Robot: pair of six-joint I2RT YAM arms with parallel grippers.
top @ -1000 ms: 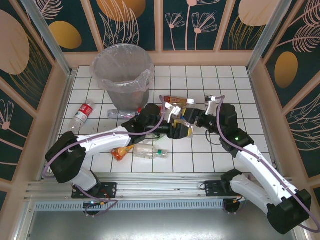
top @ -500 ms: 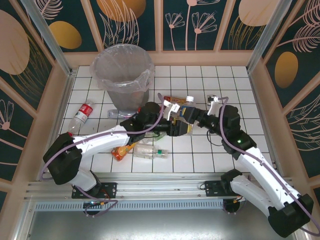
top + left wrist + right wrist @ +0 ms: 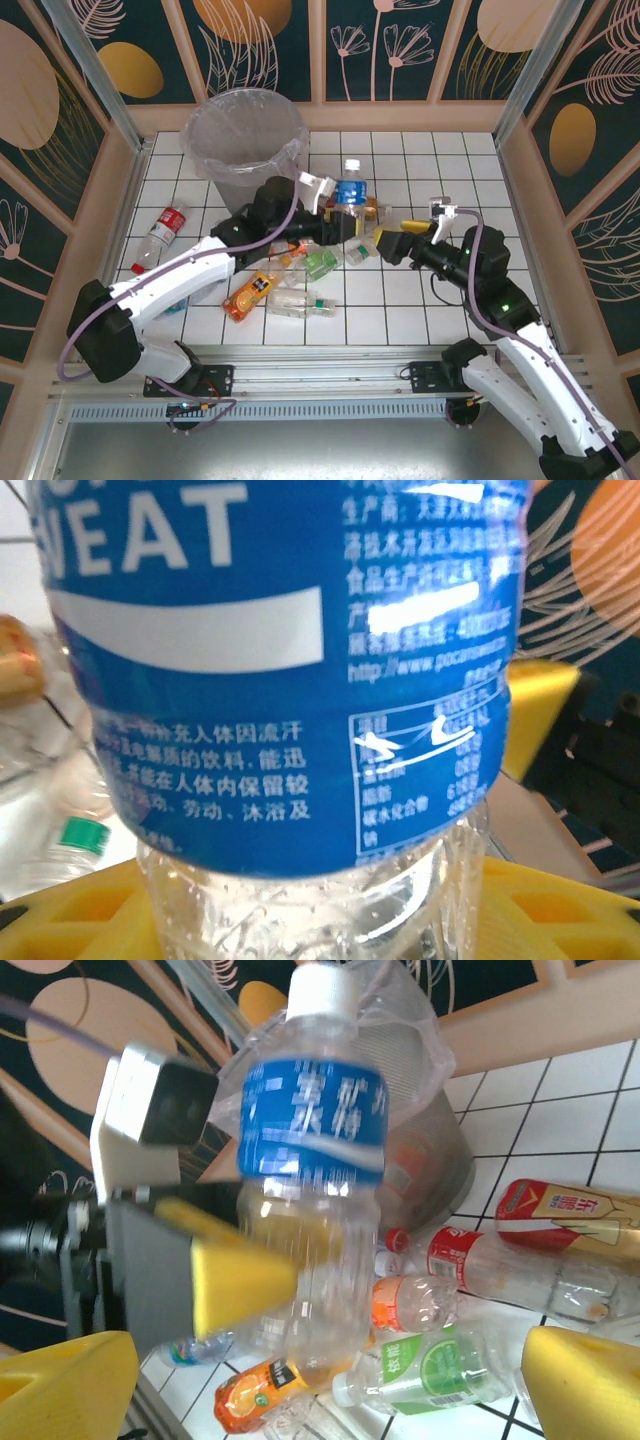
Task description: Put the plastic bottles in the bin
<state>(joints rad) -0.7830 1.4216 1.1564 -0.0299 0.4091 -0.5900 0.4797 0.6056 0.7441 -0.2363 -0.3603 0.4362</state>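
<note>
plastic bottles (image 3: 300, 303) strewn on white tiled table (image 3: 400, 160); dark floral panel walls (image 3: 400, 50) around.

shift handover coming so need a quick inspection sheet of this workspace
surface: white tiled table top, partly covered
job's things: round grey bag-lined bin upright, back left; clear blue-labelled plastic bottle held upright in the air; red-labelled bottle lying apart, left; other bottles lying mid-table
clutter: nothing seen
grippers: left gripper shut on blue-labelled bottle; right gripper open, empty
cables: purple cable along each arm
surroundings: dark floral wall panels
</note>
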